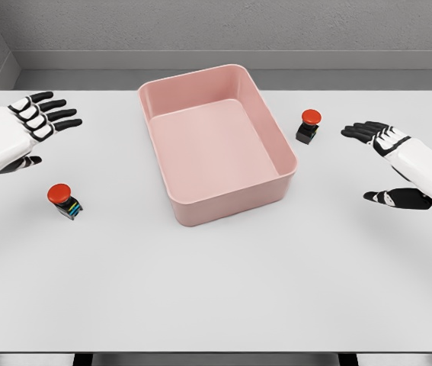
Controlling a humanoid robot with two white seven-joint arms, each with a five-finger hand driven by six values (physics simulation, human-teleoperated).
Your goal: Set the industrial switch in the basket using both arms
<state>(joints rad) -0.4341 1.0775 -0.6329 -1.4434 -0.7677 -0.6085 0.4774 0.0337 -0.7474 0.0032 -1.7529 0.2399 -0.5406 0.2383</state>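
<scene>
Pink basket [217, 141] sits mid-bench, tilted a little, nothing in it. White bench [216, 290]. One red-capped switch [64, 201] lies left of the basket, well apart from it. Second switch [308, 126] stands just beside the basket's right wall. Left hand [36, 122] hovers above the left switch, fingers spread, holding nothing. Right hand [387, 164] wide too, right of the second switch, not touching.

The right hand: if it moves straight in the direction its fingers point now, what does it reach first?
Probably the red-capped switch beside the pink basket. The open right hand has its fingers pointing left toward that switch, with only bare table between. The hand's height above the table is unclear, so it might pass over it.
</scene>
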